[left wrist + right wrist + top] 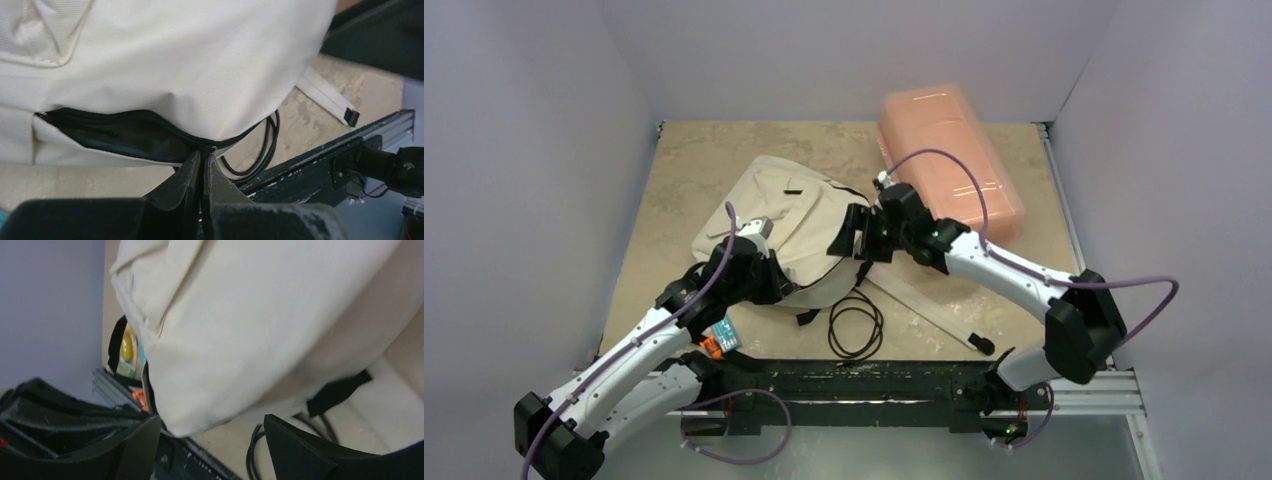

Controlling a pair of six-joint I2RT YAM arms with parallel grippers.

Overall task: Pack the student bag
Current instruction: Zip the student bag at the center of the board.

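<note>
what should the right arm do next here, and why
Probably close the right end effector on the student bag's open edge, beside the left one. Its jaws stand open, gripping nothing, beside the student bag. The left end effector is shut on the bag's zipper edge with the zipper part open, and the cable lies outside it.

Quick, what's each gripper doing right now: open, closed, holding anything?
Left gripper: jaws closed, pinching the student bag at its zipper end.
Right gripper: jaws open, the bag's corner between them, gripping nothing.
</note>
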